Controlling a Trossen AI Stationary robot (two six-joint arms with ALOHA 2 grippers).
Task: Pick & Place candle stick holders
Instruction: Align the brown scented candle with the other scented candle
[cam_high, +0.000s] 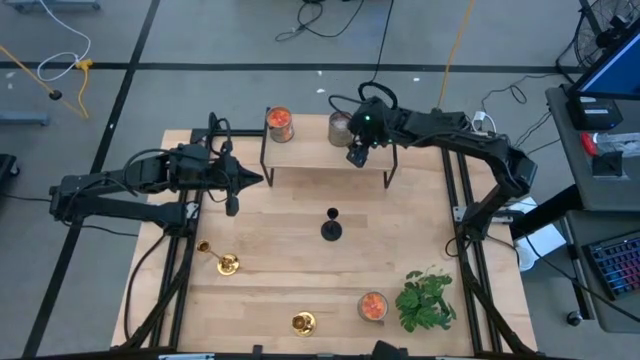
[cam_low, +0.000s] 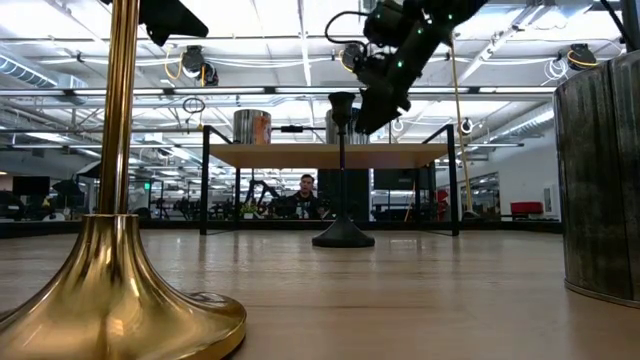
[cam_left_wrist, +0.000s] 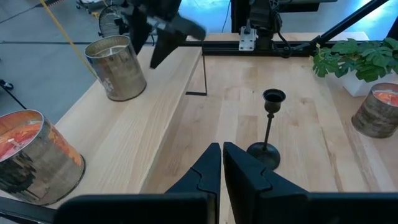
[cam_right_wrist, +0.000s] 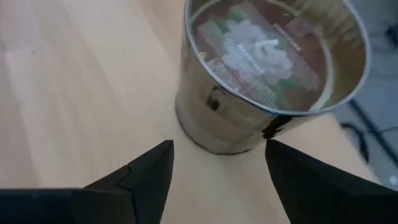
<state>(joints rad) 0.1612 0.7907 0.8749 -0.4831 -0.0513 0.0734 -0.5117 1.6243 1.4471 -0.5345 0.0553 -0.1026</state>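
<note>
The black candle stick holder (cam_high: 331, 226) (cam_left_wrist: 268, 127) stands on its round base at the table's middle. Two gold candle stick holders rest nearer the front: one (cam_high: 224, 261) at the left, one (cam_high: 303, 322) at the near edge, upright on its flared base (cam_low: 115, 300). My right gripper (cam_high: 356, 158) (cam_right_wrist: 217, 162) hovers open over the raised wooden shelf (cam_high: 325, 155), its fingers just short of a grey candle jar (cam_right_wrist: 267, 68) and apart from it. My left gripper (cam_high: 235, 188) (cam_left_wrist: 221, 165) waits shut at the shelf's left end.
An orange candle jar (cam_high: 280, 122) stands on the shelf's left part beside the grey jar (cam_high: 340, 128). A second orange jar (cam_high: 372, 306) and a leafy plant (cam_high: 425, 298) sit at the near right. Bare wood lies around the black holder.
</note>
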